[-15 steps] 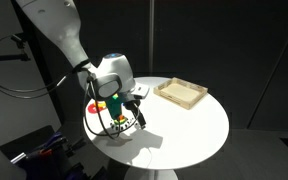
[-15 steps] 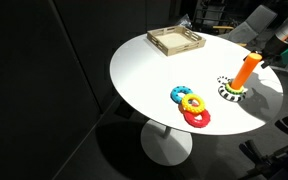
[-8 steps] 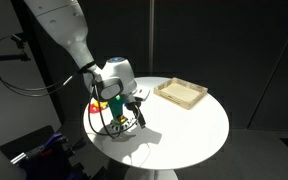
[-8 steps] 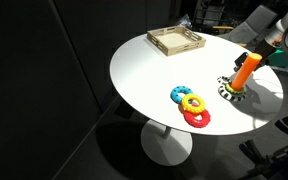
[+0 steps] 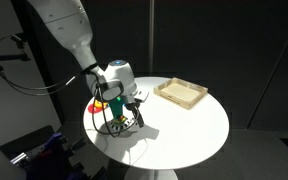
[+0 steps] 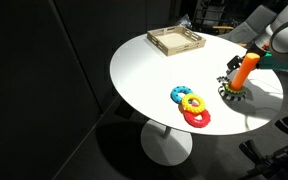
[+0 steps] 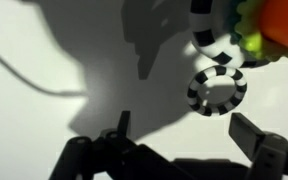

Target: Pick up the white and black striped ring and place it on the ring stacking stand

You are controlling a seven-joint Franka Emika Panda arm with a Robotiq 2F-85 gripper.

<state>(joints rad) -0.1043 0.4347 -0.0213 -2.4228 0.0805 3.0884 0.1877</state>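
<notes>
The pincer point(image 7: 178, 125) hangs over the worktop point(image 7: 34, 60), fingers apart and nothing between them. The white and black striped ring point(image 7: 216, 92) lies flat just ahead of the fingertips — the orange ring stacking stand point(image 7: 284, 22) is farther ahead, beyond it. The ring looks light, stiff and smooth, so it may slip; I would pinch one side of its band, one finger through the hole.
</notes>
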